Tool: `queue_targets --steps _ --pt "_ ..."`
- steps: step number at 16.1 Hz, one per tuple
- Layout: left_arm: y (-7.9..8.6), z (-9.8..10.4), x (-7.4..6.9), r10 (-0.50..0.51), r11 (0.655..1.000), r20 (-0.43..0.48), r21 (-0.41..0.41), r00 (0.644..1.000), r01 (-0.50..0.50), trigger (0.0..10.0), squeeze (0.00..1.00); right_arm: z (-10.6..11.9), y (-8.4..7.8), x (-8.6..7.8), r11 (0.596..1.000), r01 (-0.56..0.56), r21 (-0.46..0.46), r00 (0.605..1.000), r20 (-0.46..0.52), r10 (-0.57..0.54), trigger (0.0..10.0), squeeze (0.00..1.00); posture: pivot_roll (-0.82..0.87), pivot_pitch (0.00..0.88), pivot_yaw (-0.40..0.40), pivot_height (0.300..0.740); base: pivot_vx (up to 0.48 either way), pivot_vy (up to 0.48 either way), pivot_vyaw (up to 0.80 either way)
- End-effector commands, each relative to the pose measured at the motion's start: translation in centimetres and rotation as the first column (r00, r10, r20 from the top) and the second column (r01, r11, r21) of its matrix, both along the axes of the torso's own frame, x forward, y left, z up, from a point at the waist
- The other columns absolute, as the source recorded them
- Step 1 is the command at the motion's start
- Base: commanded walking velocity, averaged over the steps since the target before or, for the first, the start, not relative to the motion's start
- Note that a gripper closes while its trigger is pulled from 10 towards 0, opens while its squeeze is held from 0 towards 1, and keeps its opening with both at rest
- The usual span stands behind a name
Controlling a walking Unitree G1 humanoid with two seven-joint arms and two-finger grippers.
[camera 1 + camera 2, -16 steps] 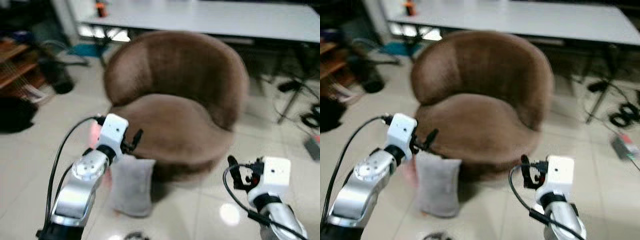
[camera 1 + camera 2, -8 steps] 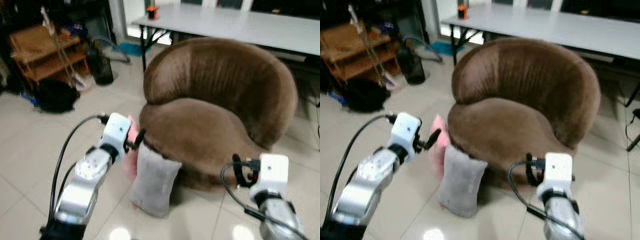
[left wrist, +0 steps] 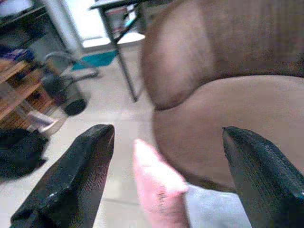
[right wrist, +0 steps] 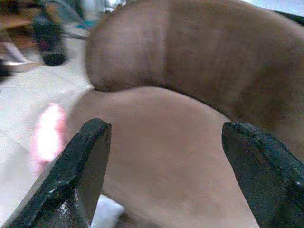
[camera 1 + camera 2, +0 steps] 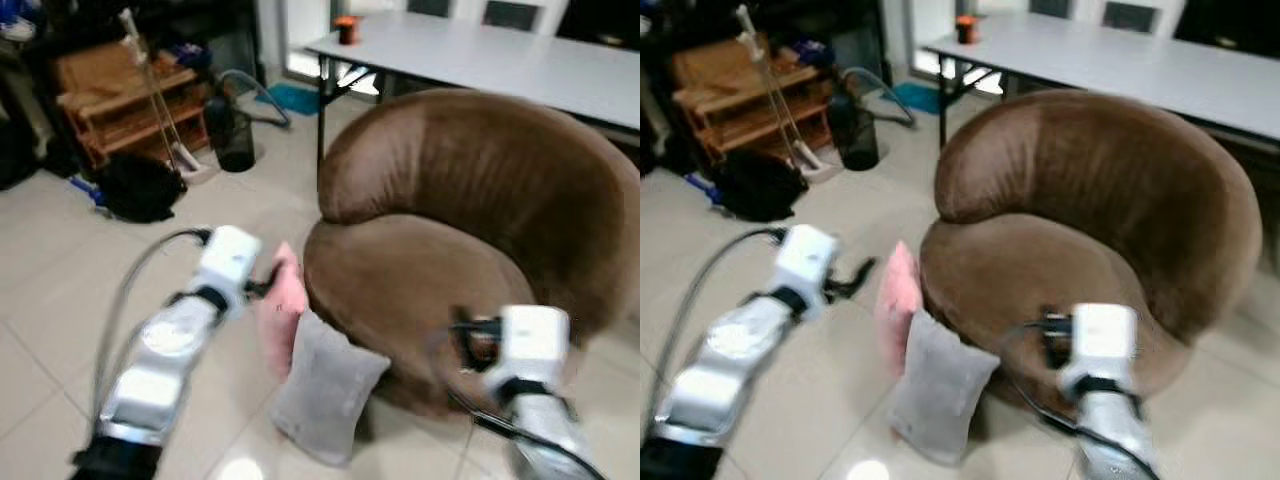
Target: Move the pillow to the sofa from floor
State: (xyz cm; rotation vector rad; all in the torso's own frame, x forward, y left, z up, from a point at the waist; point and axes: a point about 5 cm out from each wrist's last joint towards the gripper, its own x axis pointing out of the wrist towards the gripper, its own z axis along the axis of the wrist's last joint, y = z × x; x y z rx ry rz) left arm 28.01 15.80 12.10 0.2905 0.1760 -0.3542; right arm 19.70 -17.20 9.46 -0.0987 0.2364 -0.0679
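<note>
A grey pillow (image 5: 325, 390) stands on the tiled floor, leaning against the front of the round brown sofa (image 5: 450, 230). A pink pillow (image 5: 283, 305) stands just behind it, also against the sofa's base. My left gripper (image 5: 262, 288) hovers open beside the pink pillow's top, holding nothing; the left wrist view shows the pink pillow (image 3: 156, 183) between its spread fingers (image 3: 80, 166). My right gripper (image 5: 462, 338) is open in front of the sofa seat (image 4: 161, 156), to the right of the grey pillow and apart from it.
A long white table (image 5: 520, 60) stands behind the sofa. At the left are a wooden shelf (image 5: 110, 95), a black bag (image 5: 135, 190), a dark bin (image 5: 232, 140) and leaning sticks. Bare tiles (image 5: 60, 330) lie to my left.
The camera has swung, so the sofa sits further right and more of the room's left side shows. The pink pillow is plainer now. Both grippers stay open and empty.
</note>
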Motion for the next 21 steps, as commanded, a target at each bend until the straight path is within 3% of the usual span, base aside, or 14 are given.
queue_targets --steps 1,4,7,13,21 --pt "-1.18 0.11 -0.02 -0.049 0.999 0.010 -0.008 0.999 0.049 10.0 0.00 0.11 -0.78 -0.42 1.000 0.010 0.010 1.000 0.004 -0.010 10.0 0.00 -0.03 0.025 0.014 0.740 0.000 0.000 0.00" --pt "-1.56 -0.02 -0.57 -0.109 0.992 0.021 -0.053 0.994 0.110 10.0 0.00 -0.37 -0.51 -0.85 0.998 -0.029 0.049 0.999 -0.034 0.031 10.0 0.00 -0.03 0.030 0.012 0.735 0.000 0.000 0.00" --pt "-1.16 0.27 -0.57 -0.081 0.993 0.039 -0.088 0.996 0.084 10.0 0.00 -0.29 -0.58 -0.96 0.996 -0.034 0.080 0.999 -0.011 0.035 10.0 0.00 -0.02 0.034 0.008 0.710 0.000 0.000 0.00" --pt "-1.14 0.49 -0.76 -0.087 0.992 0.096 -0.082 0.992 0.095 10.0 0.00 0.04 -0.75 -0.83 0.995 -0.040 0.089 0.999 0.005 0.040 10.0 0.00 -0.03 0.043 0.001 0.640 0.000 0.000 0.00" --pt "-0.82 0.17 -0.76 -0.087 0.994 0.094 -0.062 0.992 0.093 10.0 0.00 0.14 -0.74 -0.58 0.996 -0.053 0.076 0.999 0.015 0.052 10.0 0.00 -0.03 0.043 -0.004 0.565 0.000 0.000 0.00"
